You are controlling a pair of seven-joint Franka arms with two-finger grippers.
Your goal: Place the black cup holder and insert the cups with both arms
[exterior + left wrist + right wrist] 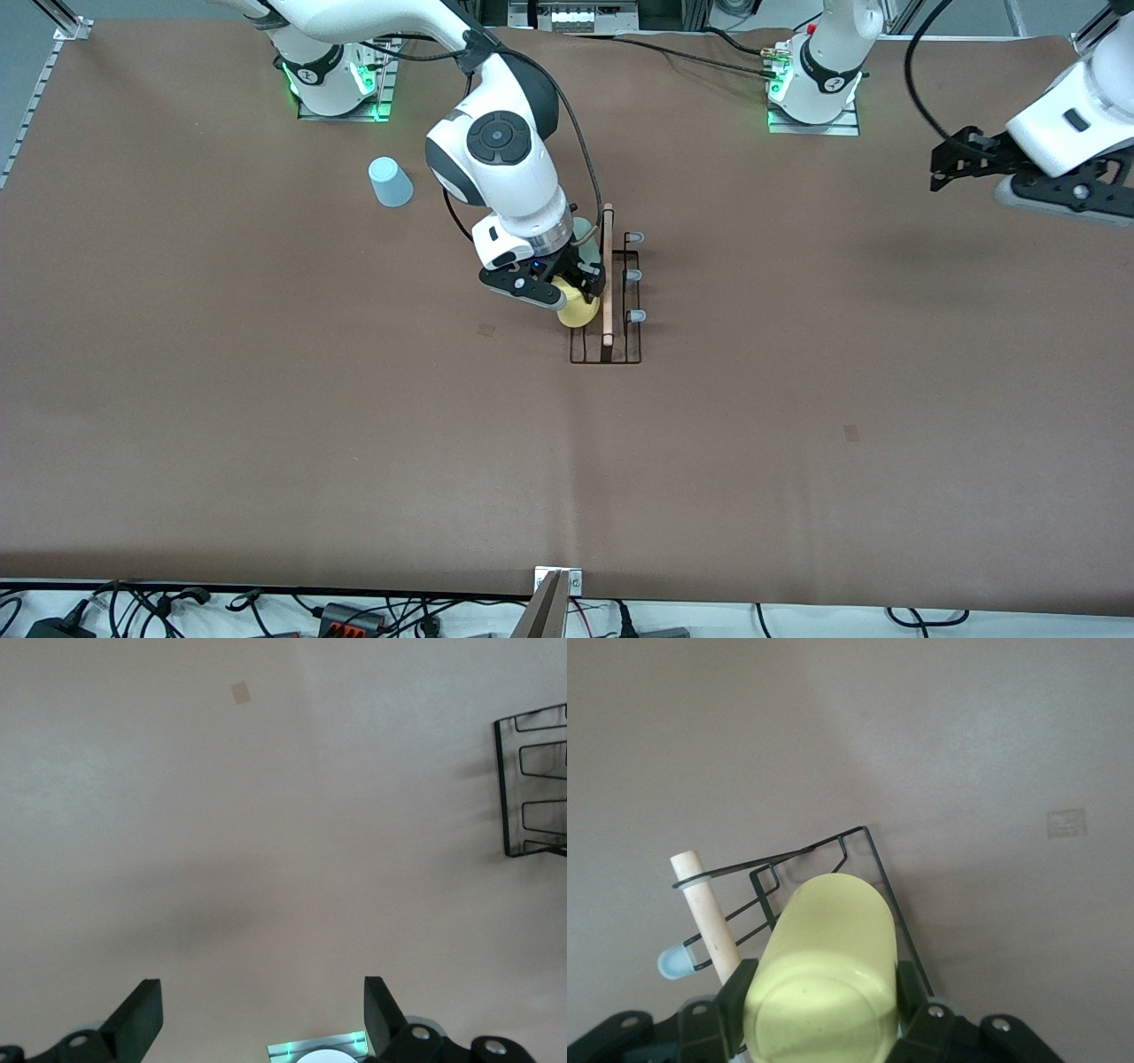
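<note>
The black cup holder (pixel 620 353) stands mid-table, with its wooden rod handle (pixel 608 275) and grey-tipped pegs (pixel 634 276). My right gripper (pixel 576 299) is shut on the yellow cup (pixel 579 312) and holds it tilted over the holder, on the handle's side toward the right arm's end. In the right wrist view the yellow cup (pixel 824 966) sits between the fingers (pixel 735 988), above the holder's wire (pixel 877 868). A pale green cup (pixel 582 232) shows partly, hidden by the right hand. The light blue cup (pixel 390 182) stands upside down toward the right arm's base. My left gripper (pixel 943 168) is open and empty, waiting over the left arm's end; it also shows in its wrist view (pixel 261 1010).
Small tape marks (pixel 486 329) (pixel 851 432) lie on the brown table. Cables and a power strip (pixel 345 616) run along the edge nearest the front camera. The arm bases (pixel 815 89) stand along the farthest edge. The left wrist view shows one end of the holder (pixel 509 788).
</note>
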